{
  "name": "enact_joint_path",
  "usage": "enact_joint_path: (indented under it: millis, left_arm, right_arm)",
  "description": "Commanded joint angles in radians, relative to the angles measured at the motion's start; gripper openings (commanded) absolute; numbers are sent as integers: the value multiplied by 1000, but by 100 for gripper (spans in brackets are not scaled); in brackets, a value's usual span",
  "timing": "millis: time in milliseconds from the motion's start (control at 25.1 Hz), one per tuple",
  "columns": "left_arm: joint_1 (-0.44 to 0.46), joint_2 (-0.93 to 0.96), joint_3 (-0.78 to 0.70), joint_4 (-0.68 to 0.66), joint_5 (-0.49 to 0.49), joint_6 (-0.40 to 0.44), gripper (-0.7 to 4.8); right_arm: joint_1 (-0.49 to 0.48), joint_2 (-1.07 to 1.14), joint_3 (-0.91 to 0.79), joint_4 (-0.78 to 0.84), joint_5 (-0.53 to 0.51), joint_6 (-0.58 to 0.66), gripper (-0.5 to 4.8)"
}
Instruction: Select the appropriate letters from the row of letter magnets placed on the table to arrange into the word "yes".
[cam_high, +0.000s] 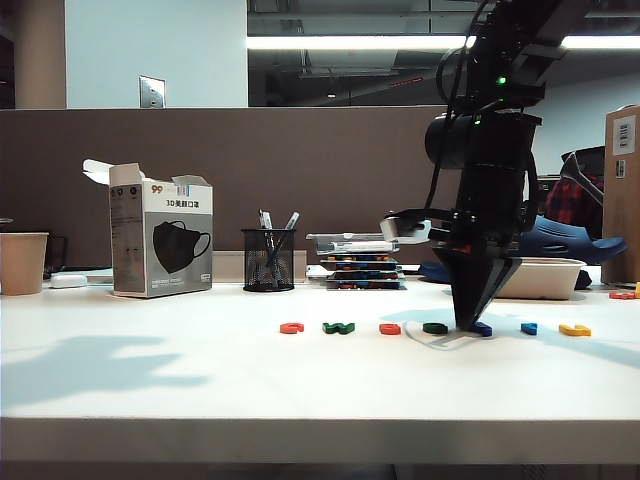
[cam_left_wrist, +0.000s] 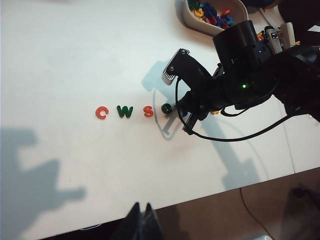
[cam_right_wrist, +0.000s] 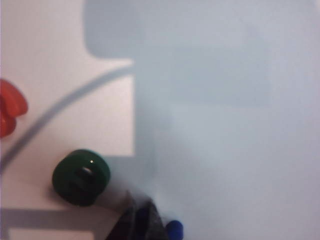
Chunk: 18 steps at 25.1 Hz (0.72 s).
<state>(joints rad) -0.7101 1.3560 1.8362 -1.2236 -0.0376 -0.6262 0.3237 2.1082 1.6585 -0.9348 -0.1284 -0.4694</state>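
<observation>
Seven small flat plastic letter magnets lie in one row on the white table (cam_high: 200, 380), running left to right across its middle right. From the left: an orange-red letter (cam_high: 291, 327), a dark green "w" (cam_high: 338, 327), the red "s" (cam_high: 390, 328), the mid-green rounded "e" (cam_high: 435, 327), the dark blue "y" (cam_high: 483, 328), a light blue letter (cam_high: 529, 328) and a yellow letter (cam_high: 574, 329). All lie flat and apart from one another. The "y" is largely hidden; only a blue edge shows.
</observation>
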Motion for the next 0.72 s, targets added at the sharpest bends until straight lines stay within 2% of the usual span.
enact_joint_path:
  millis: [40,278,398,477,597,716]
  left_arm:
    - [0,-4,3,7,-4,-2,-5]
    - [0,-4,3,7,-4,-2,-5]
    - [0,-4,3,7,-4,-2,-5]
    - [0,-4,3,7,-4,-2,-5]
    - [0,-4,3,7,-4,-2,-5]
    - [0,-4,3,7,-4,-2,-5]
  right_arm:
    - [1,-19,6,2,-5,19,-2]
    - [5,-30,104,-69,-43,110,-2]
    - [40,-31,163,-123,-56,190,-2]
    - [84,-40,179,-130,-64,289,-3]
    - [128,-51,178,-136,-129,404,-3]
    - [165,-61,178,-141,-109,489,-3]
